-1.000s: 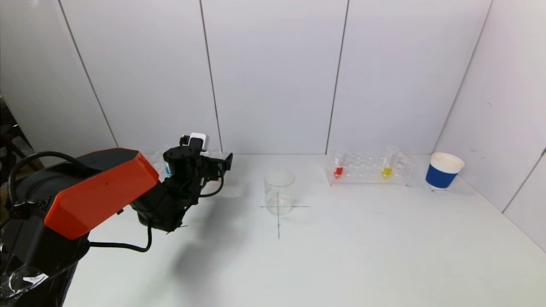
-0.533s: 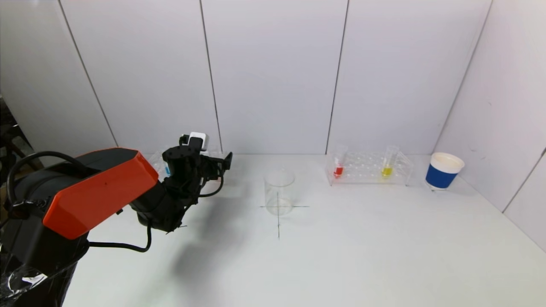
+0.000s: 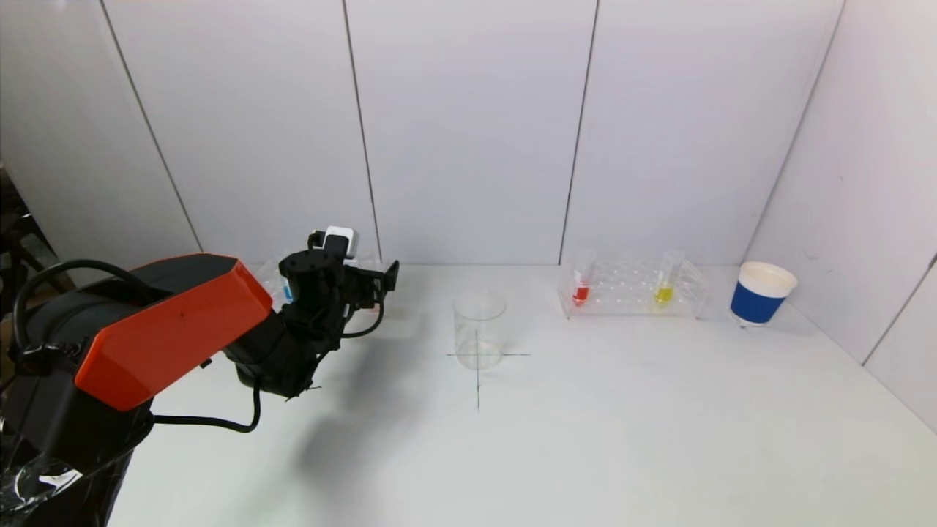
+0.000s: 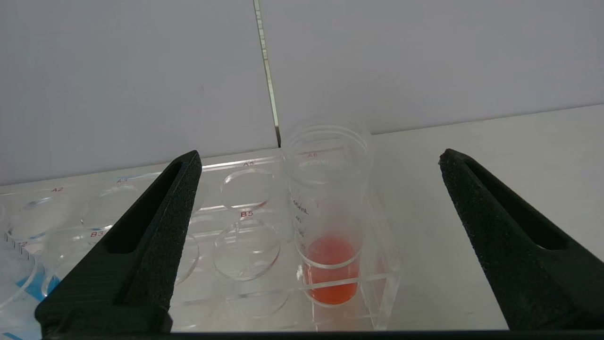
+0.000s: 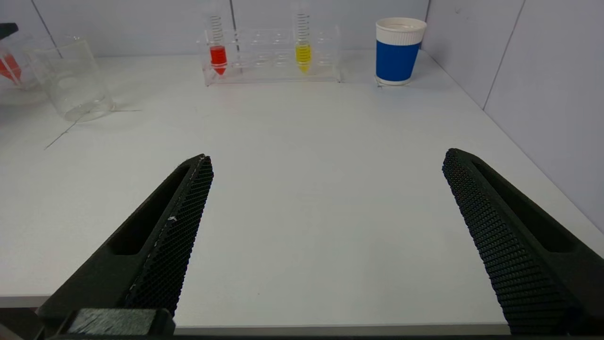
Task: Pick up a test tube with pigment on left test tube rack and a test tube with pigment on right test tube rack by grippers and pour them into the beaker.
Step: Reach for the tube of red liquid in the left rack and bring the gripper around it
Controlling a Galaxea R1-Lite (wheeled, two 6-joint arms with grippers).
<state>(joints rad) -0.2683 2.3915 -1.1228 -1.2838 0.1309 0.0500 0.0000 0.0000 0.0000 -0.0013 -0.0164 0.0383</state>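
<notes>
Nothing is shifting since the earlier frame: the left gripper [image 4: 318, 189] is hovering at mid-left of the head view, jaws spread wide around the orange-filled test tube [image 4: 329, 217] standing in the left rack [image 4: 226, 226]. Right gripper [image 5: 325, 189], jaws spread, is waiting well above the table, well apart from the beaker [image 3: 479, 329] at frame centre.

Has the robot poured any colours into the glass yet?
Not yet. The clear glass beaker looks empty. The left gripper has open jaws around the orange-filled test tube in the clear left rack. The right gripper waits open, far from the clear right rack.
</notes>
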